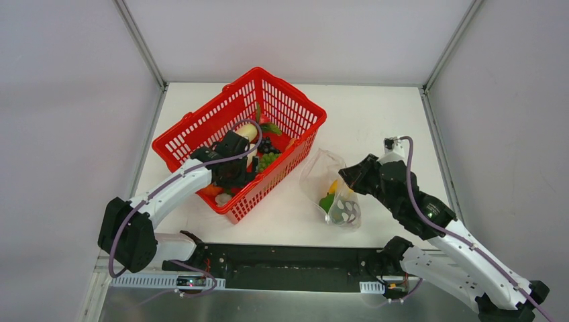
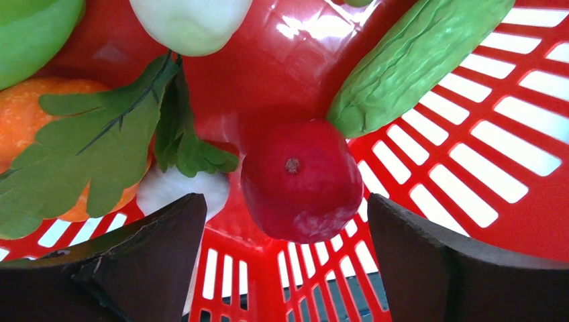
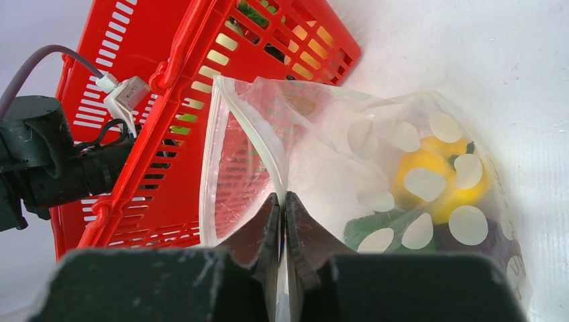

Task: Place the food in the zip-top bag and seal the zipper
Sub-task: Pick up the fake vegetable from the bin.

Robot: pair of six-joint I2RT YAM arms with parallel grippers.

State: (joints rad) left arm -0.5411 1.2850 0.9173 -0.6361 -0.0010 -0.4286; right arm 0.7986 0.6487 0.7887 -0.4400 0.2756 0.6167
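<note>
The clear polka-dotted zip-top bag (image 3: 349, 168) lies on the table beside the basket, its mouth gaping open. My right gripper (image 3: 283, 201) is shut on the bag's rim at the zipper (image 3: 262, 134). Inside the bag are a yellow food piece (image 3: 436, 178), a green one (image 3: 382, 225) and a dark purple one (image 3: 470, 245). My left gripper (image 2: 285, 201) is open, down inside the red basket (image 1: 201, 131). A red fruit (image 2: 298, 181) sits just ahead of it, between the finger lines and untouched. From above, the bag (image 1: 322, 174) lies right of the basket, with the right gripper (image 1: 349, 176) at its edge.
The basket also holds a green cucumber-like piece (image 2: 416, 60), an orange fruit (image 2: 27, 114) under a green leaf (image 2: 100, 141), and a white radish (image 2: 191, 23). The basket wall (image 3: 134, 60) stands close to the bag's mouth. Grey walls enclose the white table (image 1: 376, 114).
</note>
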